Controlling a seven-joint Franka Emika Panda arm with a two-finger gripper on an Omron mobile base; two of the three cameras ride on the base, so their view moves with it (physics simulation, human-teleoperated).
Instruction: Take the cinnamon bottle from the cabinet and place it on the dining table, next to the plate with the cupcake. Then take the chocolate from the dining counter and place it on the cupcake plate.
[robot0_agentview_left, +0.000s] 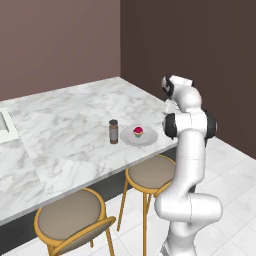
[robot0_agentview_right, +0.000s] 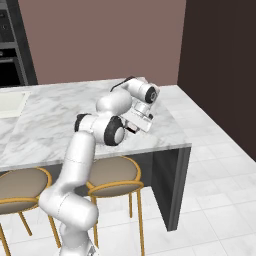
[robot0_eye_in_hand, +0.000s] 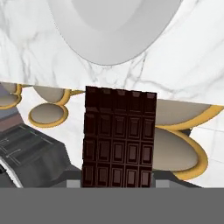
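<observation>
The cinnamon bottle (robot0_agentview_left: 113, 131) stands upright on the dining table (robot0_agentview_left: 70, 125), just left of the plate (robot0_agentview_left: 149, 139), which carries the cupcake (robot0_agentview_left: 138, 132). My gripper (robot0_agentview_right: 134, 126) hangs above the table's near edge, close to the plate, and is shut on the chocolate (robot0_eye_in_hand: 119, 135), a dark segmented bar standing up between the jaws. In the hand view the pale plate (robot0_eye_in_hand: 113, 30) lies just beyond the bar on the marble (robot0_eye_in_hand: 188, 57). The cupcake is out of frame there. The cabinet is out of view.
Round stools with gold frames (robot0_agentview_left: 150, 175) (robot0_agentview_left: 70, 215) stand under the table's near edge, below my hand. A sink (robot0_agentview_left: 6, 125) is set into the marble at far left. Dark walls close the back and right; white tiled floor (robot0_agentview_right: 215, 210) lies to the right.
</observation>
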